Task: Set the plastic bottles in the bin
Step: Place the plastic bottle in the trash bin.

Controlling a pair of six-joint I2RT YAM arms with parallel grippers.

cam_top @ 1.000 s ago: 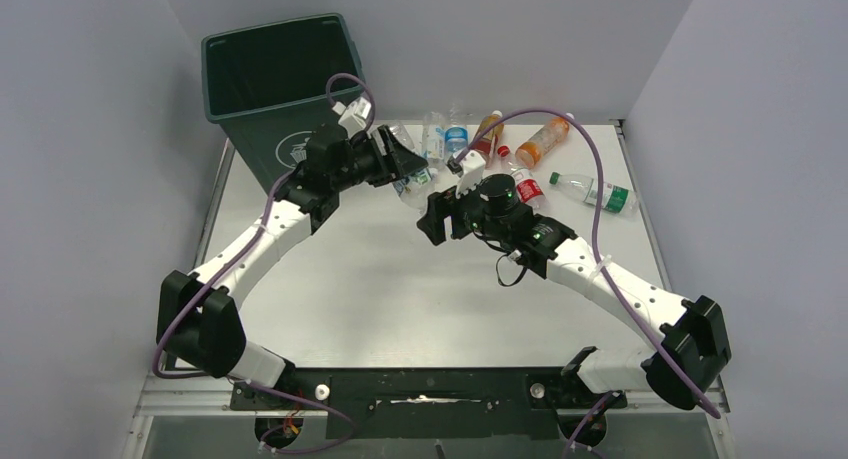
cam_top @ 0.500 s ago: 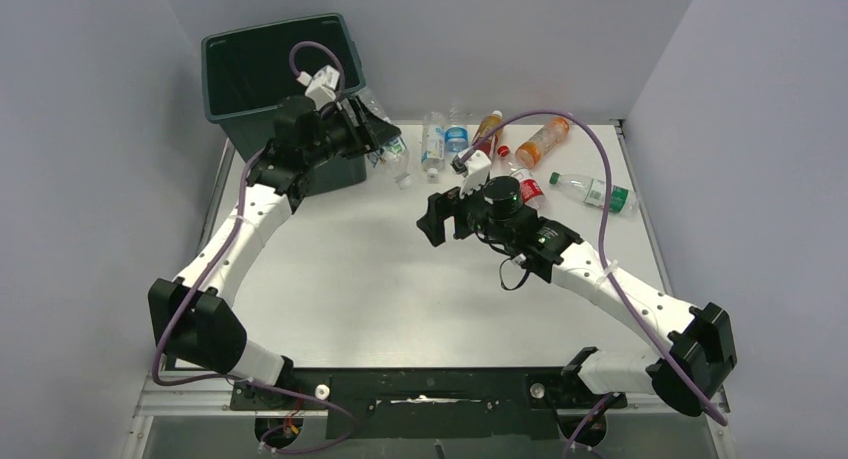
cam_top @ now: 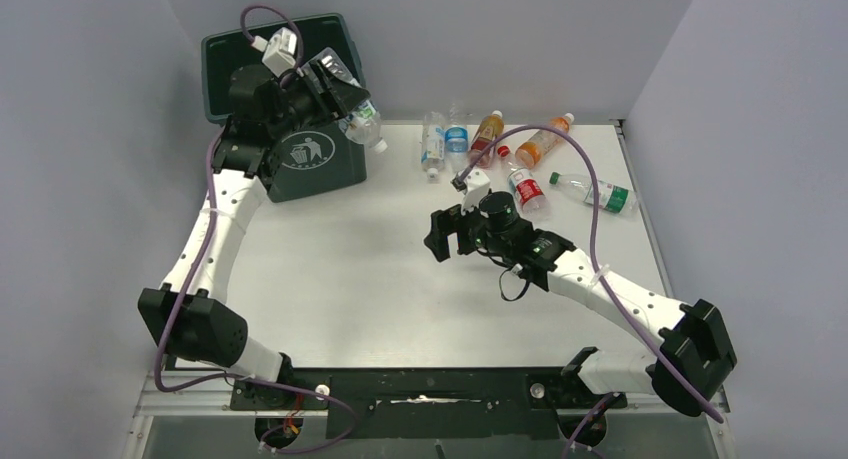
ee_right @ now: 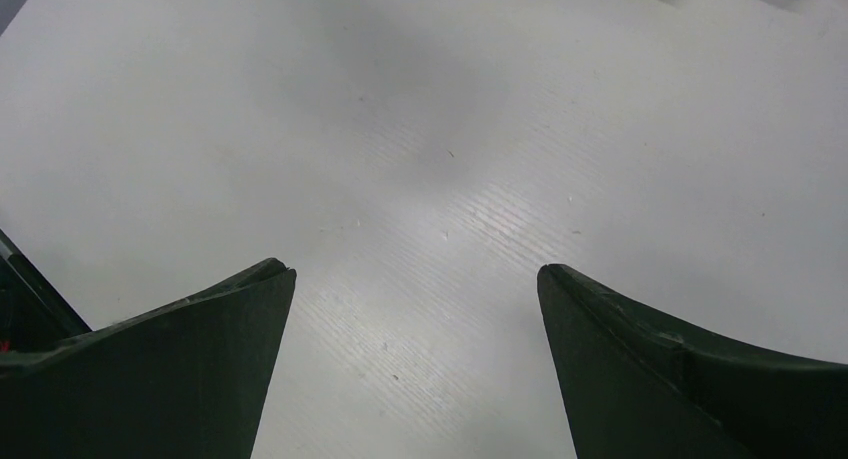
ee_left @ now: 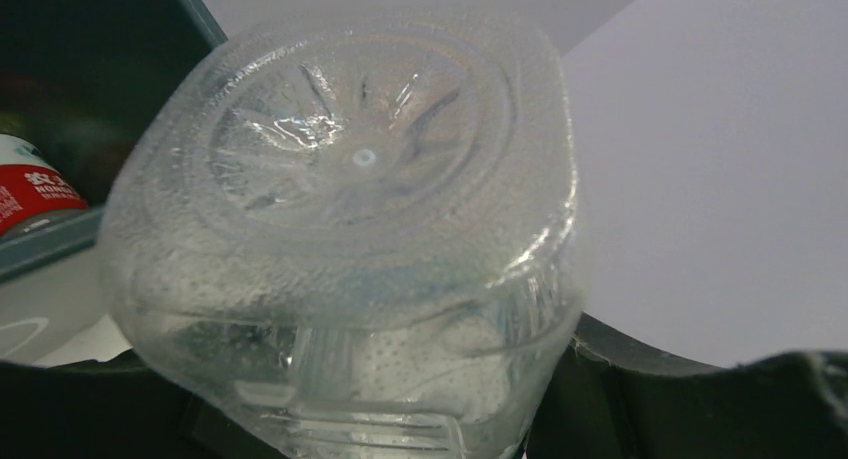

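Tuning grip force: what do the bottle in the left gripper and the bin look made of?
Held bottle: thin clear plastic, glossy, with a moulded ribbed, stippled base you can see through. Bin: dark green plastic, seemingly rigid, smooth semi-matte walls, printed white symbol.

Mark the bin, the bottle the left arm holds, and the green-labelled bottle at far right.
bin (cam_top: 335, 166): top external view, right part of its front wall.
held bottle (ee_left: 360, 159): left wrist view, centre of its base.
green-labelled bottle (cam_top: 600, 192): top external view, mid-body.
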